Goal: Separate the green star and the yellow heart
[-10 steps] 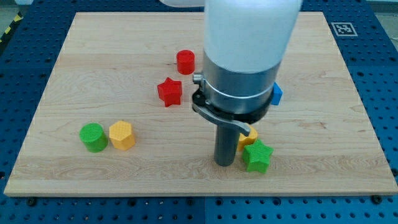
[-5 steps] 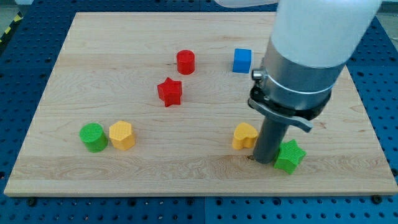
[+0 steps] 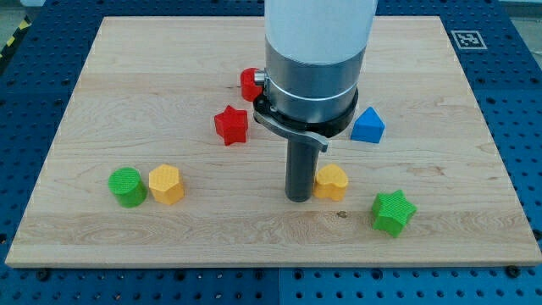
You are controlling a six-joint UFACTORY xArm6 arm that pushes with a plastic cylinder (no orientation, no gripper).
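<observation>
The green star [image 3: 393,212] lies near the board's bottom right. The yellow heart [image 3: 332,182] sits up and to the left of it, with a clear gap of bare wood between them. My tip [image 3: 298,198] rests on the board right against the yellow heart's left side, well left of the green star. The arm's wide grey and white body rises above the rod and hides part of the board behind it.
A red star [image 3: 230,124] and a red cylinder [image 3: 249,84], partly hidden by the arm, lie at upper middle. A blue triangular block [image 3: 367,125] sits right of the arm. A green cylinder [image 3: 127,186] and a yellow hexagon [image 3: 166,184] touch at lower left.
The green star has been pushed right, away from the yellow heart. My tip went between the two blocks, then swung back to the heart's left side.
</observation>
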